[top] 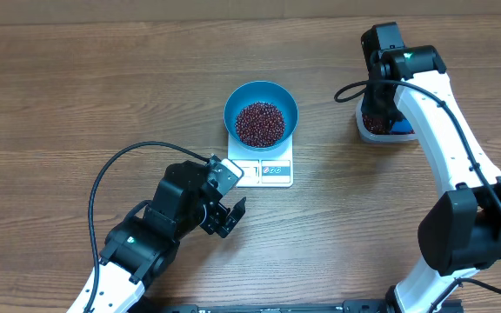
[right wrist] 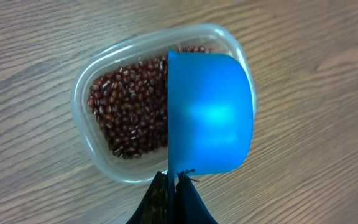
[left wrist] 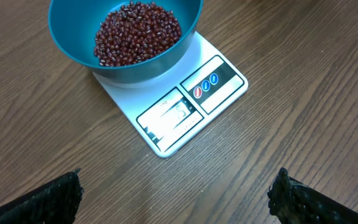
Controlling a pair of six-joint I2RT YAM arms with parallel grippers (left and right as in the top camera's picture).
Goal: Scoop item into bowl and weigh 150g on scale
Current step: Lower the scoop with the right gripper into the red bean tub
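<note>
Nearest the robot, the left gripper (top: pixel 230 217) hangs well above the bare tabletop (top: pixel 76 87) with its fingers spread as wide as they go and nothing between them. It sits just short of the scale (left wrist: pixel 185 109), probably parked there so its camera looks at the display without touching or loading the platform. The display is in view, but its digits are too faint to read. On the scale's platform, behind the panel and buttons, stands the blue bowl (left wrist: pixel 67 37), centred so its weight registers properly. It holds a rounded heap of beans (left wrist: pixel 138 31) that covers the bottom. Whether that heap reaches the target cannot be judged without the reading. Farther off to the right, well apart from the scale, sits the clear tub (right wrist: pixel 89 81) with the remaining supply (right wrist: pixel 129 112) of the same grains. The right gripper (right wrist: pixel 174 199) is clamped tight on the blue scoop (right wrist: pixel 210 112) at its handle end and holds it directly over the tub, so any spill would fall back in. The scoop appears turned on its side, and its contents cannot be seen.
</note>
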